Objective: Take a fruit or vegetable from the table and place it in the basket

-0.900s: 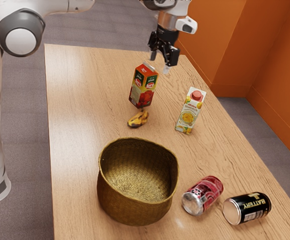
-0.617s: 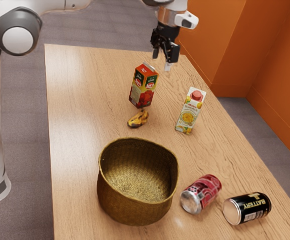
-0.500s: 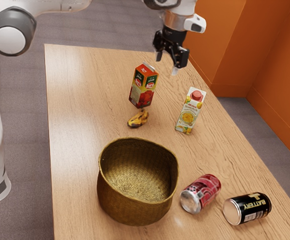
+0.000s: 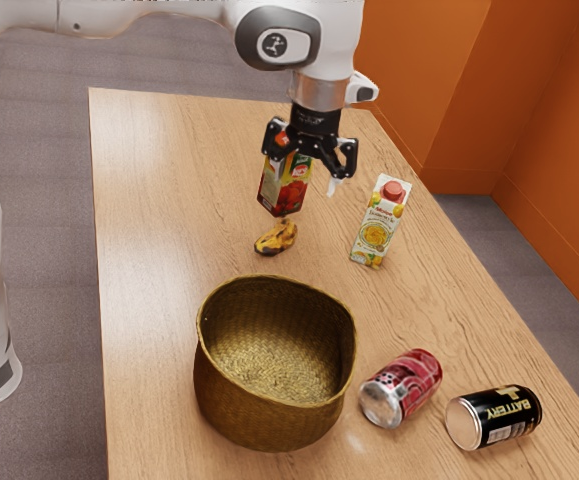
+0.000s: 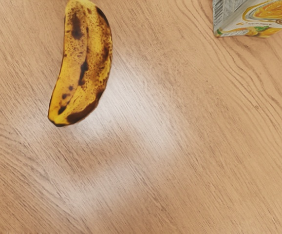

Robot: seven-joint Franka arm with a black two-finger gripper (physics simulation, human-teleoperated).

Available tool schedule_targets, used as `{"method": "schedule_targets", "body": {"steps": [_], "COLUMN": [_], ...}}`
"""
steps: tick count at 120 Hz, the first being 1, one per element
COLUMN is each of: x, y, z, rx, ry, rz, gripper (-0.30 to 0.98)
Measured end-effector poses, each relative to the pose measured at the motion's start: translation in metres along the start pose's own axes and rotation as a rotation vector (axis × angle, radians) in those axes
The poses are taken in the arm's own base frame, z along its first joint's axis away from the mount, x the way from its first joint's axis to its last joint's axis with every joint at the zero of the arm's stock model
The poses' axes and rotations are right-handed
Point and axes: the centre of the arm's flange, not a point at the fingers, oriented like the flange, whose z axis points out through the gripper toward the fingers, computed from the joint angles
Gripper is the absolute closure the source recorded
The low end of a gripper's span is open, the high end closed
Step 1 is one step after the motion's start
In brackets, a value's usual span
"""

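Note:
My black gripper [image 4: 305,176] hangs above the table, open, in front of the upper part of the red carton in the exterior view, with nothing held. A spotted yellow banana [image 4: 276,238] lies on the wood just below that carton in the picture, lower than my hand. The wrist view has the banana [image 5: 84,61] lying with dark patches along its skin. The woven basket [image 4: 269,418] stands upright nearer the exterior camera than the banana, its inside bare.
A red juice carton [image 4: 283,190] stands behind the banana. To the exterior view's right is a white-and-yellow carton [image 4: 377,225], seen also in the wrist view. A red can [image 4: 402,388] and a black can [image 4: 495,416] lie beside the basket on the table [image 4: 159,300].
My hand has come lower and toward the exterior view's left, and it has turned, its fingers now spread across that view. The red can has shifted slightly; the banana and basket have stayed put.

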Motion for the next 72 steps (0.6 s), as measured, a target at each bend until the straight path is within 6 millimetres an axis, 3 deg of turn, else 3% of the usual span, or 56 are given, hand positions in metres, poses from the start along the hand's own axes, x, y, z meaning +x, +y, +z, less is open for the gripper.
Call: {"method": "schedule_targets", "body": {"steps": [28, 53, 62, 72], "x": [-0.019, -0.014, -0.006, 0.003], "y": [0.023, 0.030, 0.033, 0.029], "z": [0.015, 0.031, 0.049, 0.053], "rx": [0.021, 0.034, 0.058, 0.067], "ry": [0.048, 0.036, 0.021, 0.018], "rz": [-0.100, -0.207, -0.243, -0.289], "gripper": [0.00, 0.00, 0.00, 0.00]}}
